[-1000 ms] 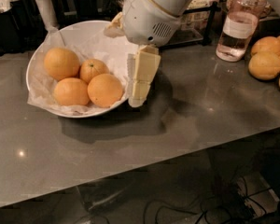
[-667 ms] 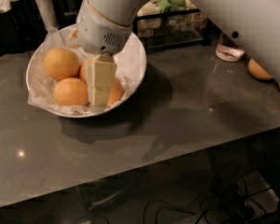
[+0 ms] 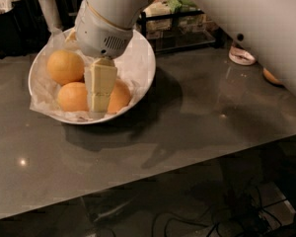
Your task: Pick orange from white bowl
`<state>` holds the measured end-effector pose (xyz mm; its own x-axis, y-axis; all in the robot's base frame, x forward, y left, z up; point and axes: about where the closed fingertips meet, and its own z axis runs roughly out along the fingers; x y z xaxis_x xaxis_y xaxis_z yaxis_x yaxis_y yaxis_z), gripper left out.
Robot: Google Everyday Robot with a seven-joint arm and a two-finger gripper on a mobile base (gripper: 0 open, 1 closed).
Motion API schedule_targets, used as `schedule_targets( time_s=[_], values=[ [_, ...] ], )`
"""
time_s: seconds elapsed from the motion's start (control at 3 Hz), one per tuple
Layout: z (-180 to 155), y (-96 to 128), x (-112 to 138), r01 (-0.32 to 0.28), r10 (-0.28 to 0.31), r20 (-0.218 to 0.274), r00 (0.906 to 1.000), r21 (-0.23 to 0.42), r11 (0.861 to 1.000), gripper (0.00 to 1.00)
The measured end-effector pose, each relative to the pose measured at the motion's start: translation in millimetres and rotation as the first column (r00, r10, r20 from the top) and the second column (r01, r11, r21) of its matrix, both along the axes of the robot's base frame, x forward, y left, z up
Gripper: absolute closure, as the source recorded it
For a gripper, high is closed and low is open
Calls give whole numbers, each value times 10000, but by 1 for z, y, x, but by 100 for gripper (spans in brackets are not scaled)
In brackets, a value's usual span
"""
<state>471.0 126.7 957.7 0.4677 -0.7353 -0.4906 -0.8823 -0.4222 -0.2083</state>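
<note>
The gripper (image 3: pixel 99 90) is above the white bowl (image 3: pixel 147 80). Its pale yellow end hovers above the fruit near the bowl's front middle, with the fat white wrist (image 3: pixel 106 31) directly above it. The orange (image 3: pixel 122 97) I take to be the one wanted lies at the front right of the bowl. It sits just to the right of the gripper and partly behind it, so only its right half shows and the rest is covered by that pale block.

What matters for the next move is sideways alignment. By my reckoning the gripper's centre is a touch left of the fruit's centre. Being round, the orange has no long axis to favour. The gripper is released, though it faces me broadside and reads as one slab.

Two more fruits are in plain sight. The back-left orange (image 3: pixel 65 66) is clear of the gripper, and the front-left orange (image 3: pixel 73 97) lies just beside the gripper's left edge. A fourth, if there is one, is hidden behind the wrist.

Crinkled white paper (image 3: pixel 42 102) lines the bowl and spills over its left rim. The bowl stands on a dark glossy counter (image 3: pixel 187 132). The arm (image 3: pixel 246 19) fills the upper right and cuts off whatever stands on the counter to the right of the bowl.
</note>
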Motion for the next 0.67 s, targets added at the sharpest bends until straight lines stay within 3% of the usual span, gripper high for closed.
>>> schedule_targets(
  time_s=[0.33, 0.67],
  values=[
    [0, 27, 10, -203, 209, -110, 9997, 479, 9986, 0],
    [3, 48, 28, 102, -94, -114, 9999, 648, 9978, 0]
  ],
)
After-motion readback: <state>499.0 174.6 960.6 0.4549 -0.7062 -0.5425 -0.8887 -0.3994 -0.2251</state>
